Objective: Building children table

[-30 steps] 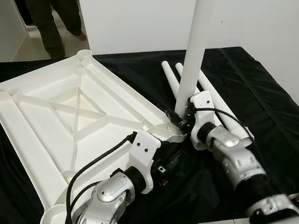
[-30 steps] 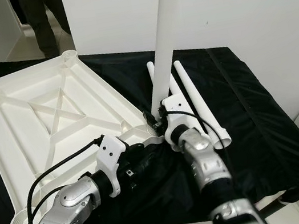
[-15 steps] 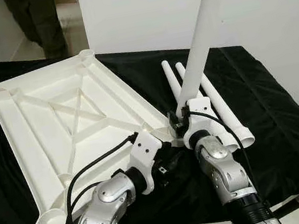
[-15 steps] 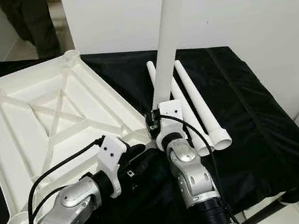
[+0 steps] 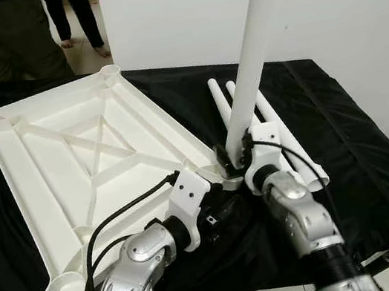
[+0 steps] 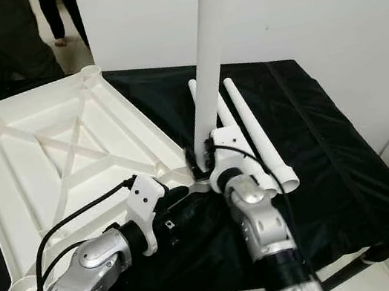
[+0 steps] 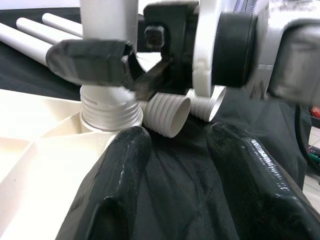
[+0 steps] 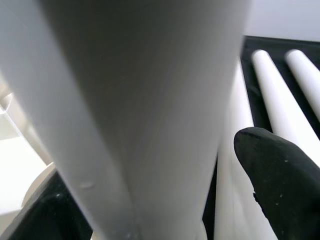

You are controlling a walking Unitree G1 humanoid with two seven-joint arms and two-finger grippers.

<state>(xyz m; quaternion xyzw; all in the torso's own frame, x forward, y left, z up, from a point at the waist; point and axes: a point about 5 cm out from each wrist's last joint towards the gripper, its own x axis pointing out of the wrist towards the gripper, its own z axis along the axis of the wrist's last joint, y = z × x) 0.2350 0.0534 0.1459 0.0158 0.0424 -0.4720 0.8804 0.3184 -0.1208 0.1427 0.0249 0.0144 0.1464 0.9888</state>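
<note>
While the right pincer (image 5: 230, 160) is open around the leg (image 5: 249, 68), its top runs off frame

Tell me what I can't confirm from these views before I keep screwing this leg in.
- Upright leg: top cut off by the head views' upper edge.
- Thread seating in the tabletop corner socket: the socket's rim hides the lowest threads in the left wrist view.
- Left gripper: its black fingertips are hard to make out against the black cloth in the head views.
- Spare legs: count unclear, partly behind the upright leg and right arm.
- People behind the table: cropped at the top edge.
</note>
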